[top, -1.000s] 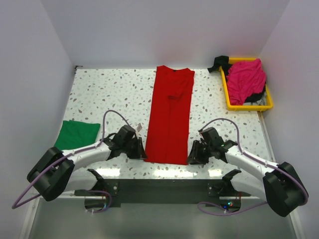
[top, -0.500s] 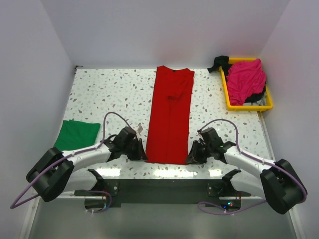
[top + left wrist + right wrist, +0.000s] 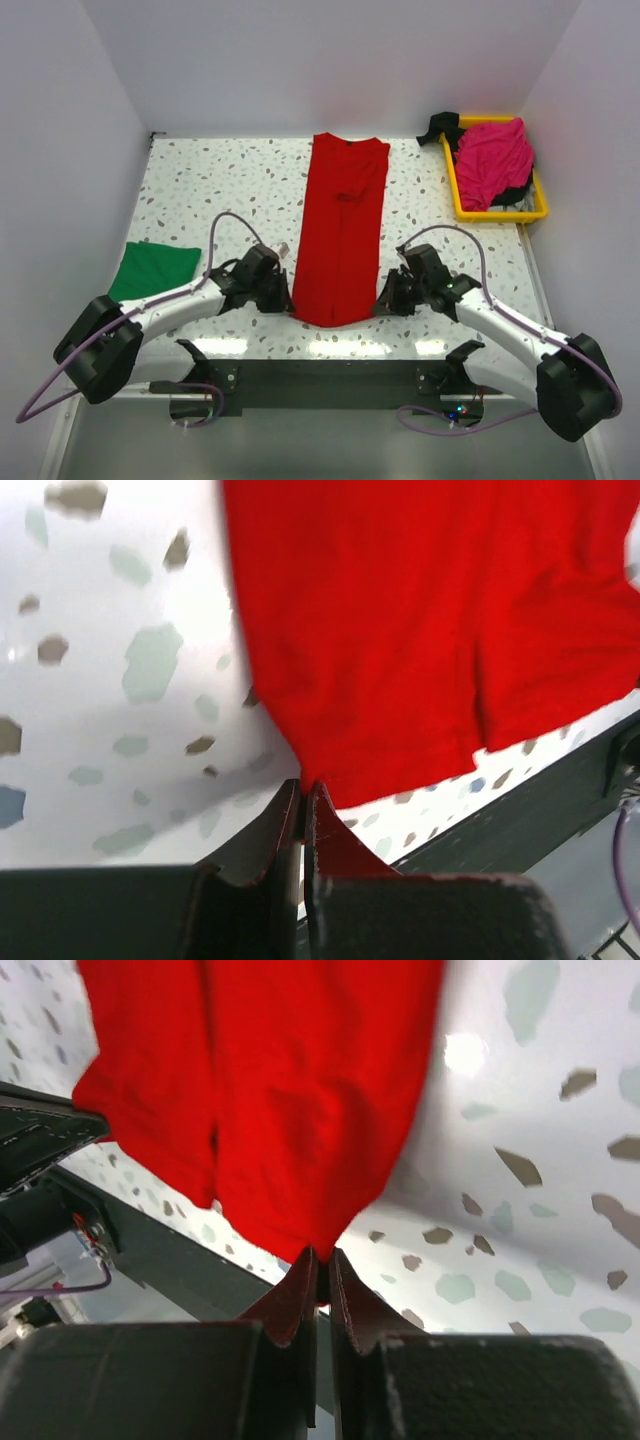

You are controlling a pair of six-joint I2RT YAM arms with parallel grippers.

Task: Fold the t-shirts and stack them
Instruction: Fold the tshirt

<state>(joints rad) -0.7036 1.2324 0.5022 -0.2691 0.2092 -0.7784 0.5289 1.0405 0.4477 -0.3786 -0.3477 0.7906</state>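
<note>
Red t-shirt (image 3: 340, 230): lies lengthwise down the middle of the desk (image 3: 220, 190), collar at the far end, hem nearest the arm bases.
Left gripper (image 3: 303, 800): jaws pinched shut on the hem's left corner; red cloth runs straight into the closed tips.
Right gripper (image 3: 318, 1265): jaws likewise clamped on the hem's right corner.
Just changed: a second ago both pairs of jaws stood partly open beside a straight, flat hem. Now they are closed, and the hem bows between two gathered corners, drawn a little away from the near edge.
Meaning for the task: the grasp looks made. Carrying the hem toward the collar seems the step in hand, and the fold itself is not yet done.
Green t-shirt (image 3: 152, 268): folded flat at the desk's left edge, well apart.
Magenta-pink t-shirt (image 3: 492, 160): crumpled in the yellow tray (image 3: 455, 195), far right corner.
Surface: pale speckled terrazzo, glossy.
Room: plain white walls close on three sides.
</note>
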